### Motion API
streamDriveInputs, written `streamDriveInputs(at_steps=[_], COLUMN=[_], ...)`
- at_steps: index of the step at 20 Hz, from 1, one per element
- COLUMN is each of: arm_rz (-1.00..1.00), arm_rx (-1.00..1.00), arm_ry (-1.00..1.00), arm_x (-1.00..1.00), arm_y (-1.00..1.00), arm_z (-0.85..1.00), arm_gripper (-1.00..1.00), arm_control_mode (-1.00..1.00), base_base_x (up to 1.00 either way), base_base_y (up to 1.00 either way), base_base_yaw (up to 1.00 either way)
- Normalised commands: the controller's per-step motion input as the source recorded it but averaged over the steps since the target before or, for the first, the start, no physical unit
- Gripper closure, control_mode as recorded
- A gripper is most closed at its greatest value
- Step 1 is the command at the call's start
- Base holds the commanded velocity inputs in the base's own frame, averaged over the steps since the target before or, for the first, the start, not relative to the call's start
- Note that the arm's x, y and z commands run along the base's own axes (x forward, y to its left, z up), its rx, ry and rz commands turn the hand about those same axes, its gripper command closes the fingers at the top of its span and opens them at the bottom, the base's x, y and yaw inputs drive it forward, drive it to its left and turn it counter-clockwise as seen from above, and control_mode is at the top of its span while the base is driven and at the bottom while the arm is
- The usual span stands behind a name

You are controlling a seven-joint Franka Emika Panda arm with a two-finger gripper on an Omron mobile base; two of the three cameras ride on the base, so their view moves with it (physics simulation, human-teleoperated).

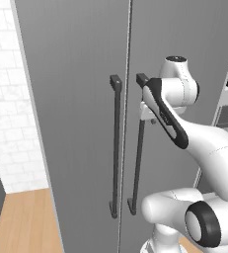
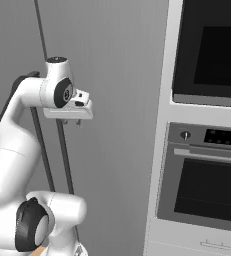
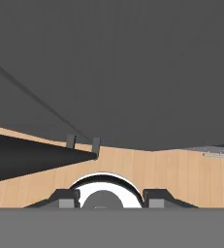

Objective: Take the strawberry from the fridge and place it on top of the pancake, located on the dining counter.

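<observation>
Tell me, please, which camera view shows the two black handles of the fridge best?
The left base view: both fridge handles run full length beside the door seam, and the gripper is at the right one. The right base view shows a handle bar partly behind the arm. The hand view shows them foreshortened.

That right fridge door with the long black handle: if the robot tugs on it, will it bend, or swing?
Probably swing. The fridge door looks like a tall rigid slab. The right handle is a slim bar fixed at both ends, so likely stiff. The gripper sits at it near the top; the door may feel heavy.
</observation>
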Motion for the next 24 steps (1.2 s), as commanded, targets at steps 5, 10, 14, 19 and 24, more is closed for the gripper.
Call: streamDriveInputs(at_steps=[5, 10, 14, 19, 24], arm_rz=[0.0, 0.0, 0.0, 0.0, 0.0], arm_rx=[-0.01, 0.0, 0.0, 0.0, 0.0], arm_ry=[0.0, 0.0, -0.03, -0.03, 0.0], arm_x=[0.0, -0.16, -0.27, -0.28, -0.03], arm_y=[0.0, 0.0, 0.0, 0.0, 0.0], arm_z=[0.0, 0.0, -0.04, -0.07, -0.04], arm_gripper=[-1.0, -1.0, -1.0, -1.0, -1.0], arm_control_mode=[-1.0, -1.0, -1.0, -1.0, -1.0], base_base_x=[0.0, 0.0, 0.0, 0.0, 0.0], base_base_y=[0.0, 0.0, 0.0, 0.0, 0.0], base_base_yaw=[0.0, 0.0, 0.0, 0.0, 0.0])
